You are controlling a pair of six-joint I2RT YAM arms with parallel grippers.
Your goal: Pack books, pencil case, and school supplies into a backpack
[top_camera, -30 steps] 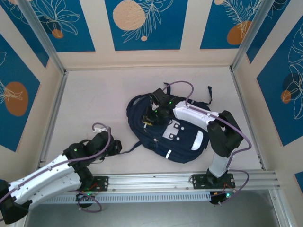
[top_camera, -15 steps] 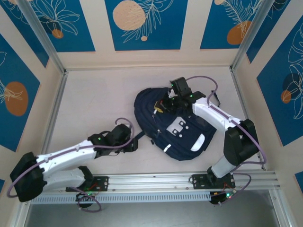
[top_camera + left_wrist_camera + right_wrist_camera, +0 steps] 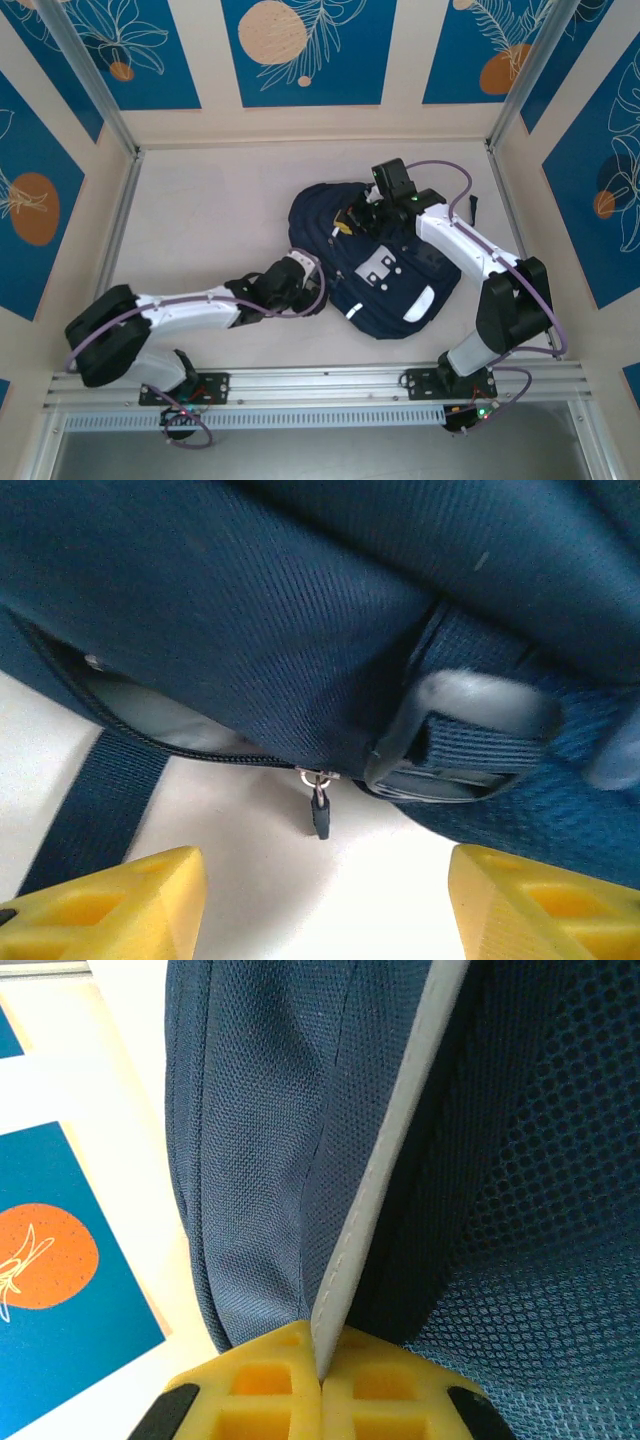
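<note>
At the near edge of the desk (image 3: 200, 220), the left arm (image 3: 190, 308) was stretched low toward the backpack (image 3: 345, 250), which lay flat right of the desk's middle. The left jaws were held open just short of its near-left side, with nothing gripped between the 2 yellow fingers (image 3: 110, 900). In the left wrist view, a small dark zipper pull (image 3: 318, 815) was seen hanging from the backpack (image 3: 250, 600) over the bare desk (image 3: 300, 890). A navy strap (image 3: 95, 800) lay to its left and a grey buckle (image 3: 480, 695) to its right. Farther off, the right arm (image 3: 455, 240) was reached over the backpack's far end. There the right jaws were closed on a pale grey trim strip (image 3: 385, 1150) of the backpack (image 3: 250, 1160).
</note>
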